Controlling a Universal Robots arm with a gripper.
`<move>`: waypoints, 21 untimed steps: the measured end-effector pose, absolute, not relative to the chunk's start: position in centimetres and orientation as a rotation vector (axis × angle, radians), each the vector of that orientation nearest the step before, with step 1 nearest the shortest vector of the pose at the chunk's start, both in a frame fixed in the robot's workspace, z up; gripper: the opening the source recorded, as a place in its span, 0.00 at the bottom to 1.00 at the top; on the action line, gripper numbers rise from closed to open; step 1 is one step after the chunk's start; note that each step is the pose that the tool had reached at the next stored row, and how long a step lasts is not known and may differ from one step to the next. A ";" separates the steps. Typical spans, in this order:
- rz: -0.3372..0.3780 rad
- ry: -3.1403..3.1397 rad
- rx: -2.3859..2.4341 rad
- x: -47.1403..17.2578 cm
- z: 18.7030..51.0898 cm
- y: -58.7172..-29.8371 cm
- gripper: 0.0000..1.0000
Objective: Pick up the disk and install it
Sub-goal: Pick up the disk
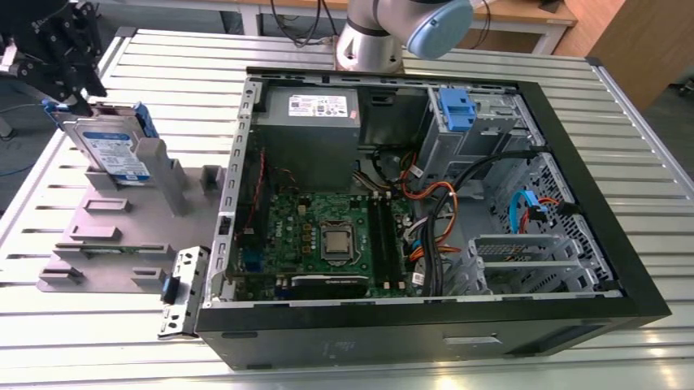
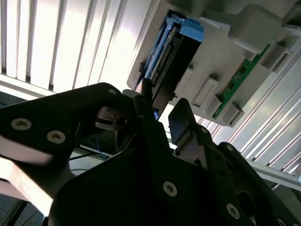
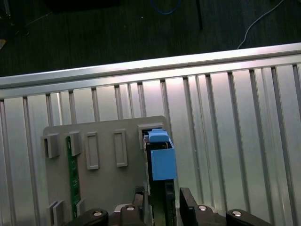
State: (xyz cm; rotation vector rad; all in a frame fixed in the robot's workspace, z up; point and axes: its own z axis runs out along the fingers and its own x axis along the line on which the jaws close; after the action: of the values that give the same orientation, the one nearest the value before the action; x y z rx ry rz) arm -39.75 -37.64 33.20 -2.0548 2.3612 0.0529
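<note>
Silver-metal disk (image 1: 109,150) with its blue bracket stands upright on edge in a slot of the grey fixture (image 1: 109,236). The fixture rests on the slatted surface (image 1: 109,341), at the exterior view's left beside the opened computer case (image 1: 244,325). The gripper (image 1: 74,101) hangs at the disk's upper end. In the first wrist view the gripper (image 3: 162,197) is open, with one finger on each side of the disk (image 3: 160,160).
</note>
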 end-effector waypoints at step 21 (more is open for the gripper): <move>0.049 2.307 -2.113 -39.9 32.4 -37.6 0.53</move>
State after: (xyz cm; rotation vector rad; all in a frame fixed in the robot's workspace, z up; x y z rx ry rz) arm -39.89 -37.64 32.43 -2.1126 2.3067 0.0491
